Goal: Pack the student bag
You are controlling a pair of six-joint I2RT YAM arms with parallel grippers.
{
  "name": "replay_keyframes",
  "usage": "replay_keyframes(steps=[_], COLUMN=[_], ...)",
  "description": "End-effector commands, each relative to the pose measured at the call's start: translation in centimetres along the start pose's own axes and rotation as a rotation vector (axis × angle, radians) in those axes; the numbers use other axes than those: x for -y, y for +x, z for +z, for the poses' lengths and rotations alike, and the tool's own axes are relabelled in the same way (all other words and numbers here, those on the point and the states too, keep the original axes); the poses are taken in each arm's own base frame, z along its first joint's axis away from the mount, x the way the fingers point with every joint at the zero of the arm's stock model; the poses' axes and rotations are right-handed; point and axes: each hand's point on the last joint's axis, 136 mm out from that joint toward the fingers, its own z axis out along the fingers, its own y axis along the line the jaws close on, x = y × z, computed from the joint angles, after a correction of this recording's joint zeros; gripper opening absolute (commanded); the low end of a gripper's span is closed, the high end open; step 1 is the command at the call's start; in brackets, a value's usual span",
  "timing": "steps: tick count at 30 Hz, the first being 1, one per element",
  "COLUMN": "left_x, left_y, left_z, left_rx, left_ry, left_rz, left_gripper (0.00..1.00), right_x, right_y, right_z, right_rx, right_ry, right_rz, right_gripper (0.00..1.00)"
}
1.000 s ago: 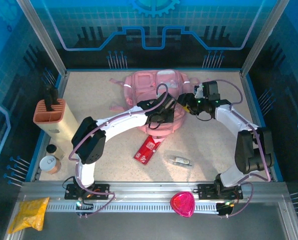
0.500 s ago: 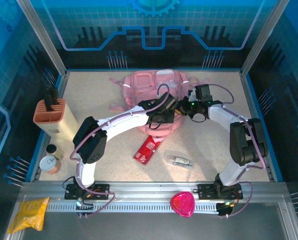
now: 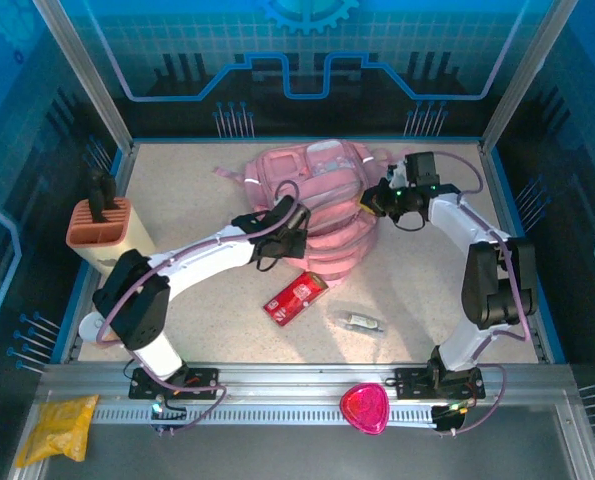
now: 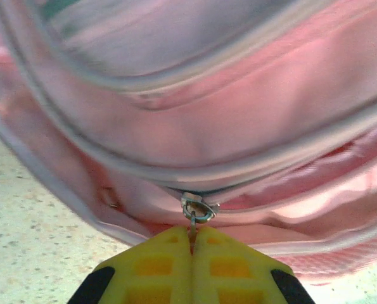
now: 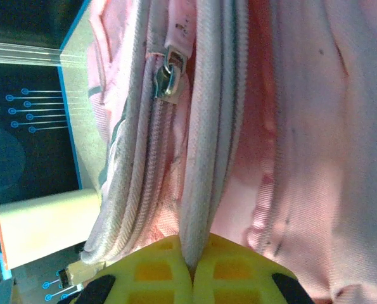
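Student bag (image 3: pixel 312 180) lies at the far middle of the surface (image 3: pixel 177 190), bunched between both arms. Left tool (image 4: pixel 191 233) is pinched fully together on the small metal zip pull (image 4: pixel 198 209), with only the thin tab between the yellow fingertips. Right tool (image 5: pixel 191 250) is clamped tight on a grey piped edge (image 5: pixel 207 126) of the bag on the opposite side, so I read this as one side anchoring while the other runs the zip. Biggest risk I see: the tab is tiny and held at the very tips, so any sideways pull off the zip line likely pops it out. Second risk: the bag is soft and light, so if the right hold slips off the piping the whole bag probably drags over the surface instead of the zip travelling. Loose pink fabric folds sit right beside the slider and could get caught in the teeth. Another slider (image 5: pixel 169 75) sits on a nearby track, so I can't be sure which compartment this opens. The red pack (image 3: pixel 295 297) lies near the bag's front edge, and a dragged bag could shove it
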Motion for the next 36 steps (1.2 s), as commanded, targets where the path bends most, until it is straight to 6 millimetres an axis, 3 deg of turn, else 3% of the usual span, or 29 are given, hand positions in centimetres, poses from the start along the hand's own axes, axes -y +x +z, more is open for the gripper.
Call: replay_keyframes(steps=[1,5,9,13,17,21,28,31,34,36], left_x=[-0.1,3.0,6.8,9.1,11.0,11.3,11.5,11.7,11.5,10.9], left_y=[1.3,-0.2,-1.8,-2.9,-3.2,-3.1,-2.6,-2.5,-2.1,-1.7], left_z=[-0.9,-0.3,-0.2,0.1,0.0,0.3,0.3,0.2,0.3,0.3], left_rx=[-0.044,-0.016,0.025,0.046,0.068,0.052,0.042,0.037,0.022,0.012], left_ry=[0.024,0.101,0.133,0.171,0.225,0.214,0.221,0.227,0.223,0.2], left_rz=[0.012,-0.011,0.019,-0.029,-0.042,-0.039,-0.027,-0.015,0.007,0.024], left_gripper=[0.0,0.0,0.0,0.0,0.0,0.0,0.0,0.0,0.0,0.0], right_x=[-0.7,-1.6,-1.9,-1.1,-1.0,-1.0,-0.6,-0.4,0.4,1.0], right_y=[-5.6,-4.8,-2.4,1.1,3.9,5.9,7.6,7.4,6.3,6.0], right_z=[-1.7,-1.4,-2.2,-2.9,-2.6,-1.1,2.2,2.9,3.0,2.9], right_rx=[0.167,0.135,0.1,0.056,0.006,-0.009,-0.023,0.002,0.042,0.041], right_ry=[0.041,0.039,0.036,-0.002,-0.088,-0.092,-0.072,-0.042,-0.004,0.028], right_rz=[-0.087,-0.118,-0.139,-0.089,-0.019,0.01,0.066,0.059,0.045,0.032], right_gripper=[0.0,0.23,0.47,0.57,0.56,0.54,0.42,0.4,0.27,0.13])
